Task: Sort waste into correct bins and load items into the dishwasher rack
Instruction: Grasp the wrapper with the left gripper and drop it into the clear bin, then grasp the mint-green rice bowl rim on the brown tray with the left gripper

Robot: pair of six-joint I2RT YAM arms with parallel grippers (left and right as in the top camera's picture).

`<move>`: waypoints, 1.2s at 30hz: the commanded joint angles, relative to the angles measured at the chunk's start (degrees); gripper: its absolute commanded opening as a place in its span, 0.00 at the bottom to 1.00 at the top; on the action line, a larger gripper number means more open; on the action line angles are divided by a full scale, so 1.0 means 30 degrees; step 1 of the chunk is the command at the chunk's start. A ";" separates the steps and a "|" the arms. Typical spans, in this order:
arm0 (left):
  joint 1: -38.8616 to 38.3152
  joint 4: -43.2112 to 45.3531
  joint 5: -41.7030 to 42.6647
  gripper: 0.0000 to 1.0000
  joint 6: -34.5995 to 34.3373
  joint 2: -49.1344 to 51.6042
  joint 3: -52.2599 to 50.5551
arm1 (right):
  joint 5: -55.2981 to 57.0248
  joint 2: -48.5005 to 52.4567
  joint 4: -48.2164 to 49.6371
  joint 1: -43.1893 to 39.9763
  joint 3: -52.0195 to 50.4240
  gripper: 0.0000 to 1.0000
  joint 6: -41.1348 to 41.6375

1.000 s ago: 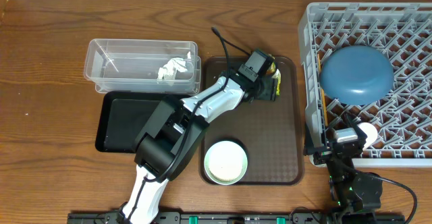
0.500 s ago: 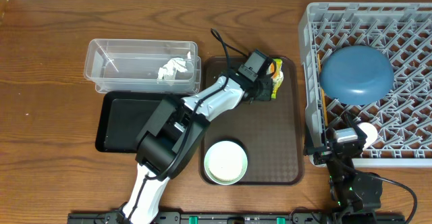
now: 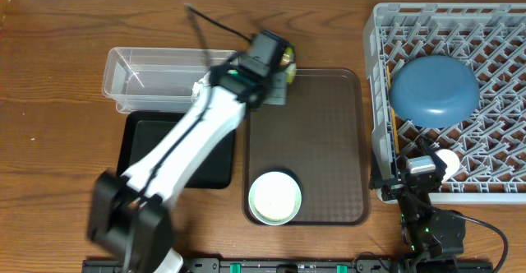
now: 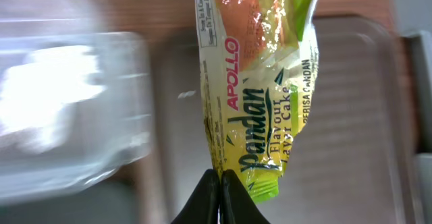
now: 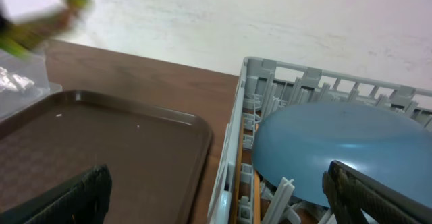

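Item: snack wrapper [image 4: 260, 96], yellow-green, orange print. It is clamped by one end between the closed tips of my left gripper [image 4: 220, 183] and juts ahead of them.

Beneath: brown tray [image 3: 320, 141] rim.

Beside my fingers: clear tub [image 3: 140, 80].

Handling, my judgement: bring the wrapper fully past the tub wall before releasing, because light film may cling or drift.

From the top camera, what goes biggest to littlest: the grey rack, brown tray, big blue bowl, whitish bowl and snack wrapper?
1. Grey rack, even though it's cut off at the edge.
2. Brown tray.
3. Dark-blue bowl.
4. Whitish bowl.
5. Snack wrapper, partly hidden, but clearly littlest.
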 commanded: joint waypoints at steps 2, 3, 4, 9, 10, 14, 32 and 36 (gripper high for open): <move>0.1741 -0.2208 -0.3024 0.06 0.0146 -0.0430 0.0066 | 0.0124 -0.0124 -0.0015 -0.0211 -0.0066 0.99 -0.0066; 0.2200 -0.2608 -0.3286 0.06 0.0000 -0.0386 0.0036 | 0.0124 -0.0124 -0.0015 -0.0211 -0.0066 0.99 -0.0066; 0.2688 -0.2667 -0.3381 0.06 -0.0044 -0.0262 -0.0036 | 0.0124 -0.0124 -0.0015 -0.0211 -0.0066 0.99 -0.0073; 0.4371 -0.1260 -0.3286 0.39 0.0809 0.0678 -0.0080 | 0.0124 -0.0124 -0.0015 -0.0211 -0.0066 0.99 -0.0066; 0.4422 -0.1362 -0.3031 0.46 0.1071 0.0634 -0.0051 | 0.0124 -0.0124 -0.0015 -0.0211 -0.0066 0.99 -0.0066; 0.4233 -0.2987 -0.1319 0.58 0.1180 -0.0313 0.0357 | 0.0124 -0.0124 -0.0015 -0.0211 -0.0066 0.99 -0.0066; -0.5311 -0.6295 0.2025 0.54 -0.3971 -0.3898 -0.4386 | 0.0124 -0.0124 -0.0015 -0.0211 -0.0066 0.99 -0.0066; -0.7373 -0.2674 0.1960 0.50 -0.4940 -0.3789 -0.6484 | 0.0124 -0.0124 -0.0015 -0.0211 -0.0066 0.99 -0.0066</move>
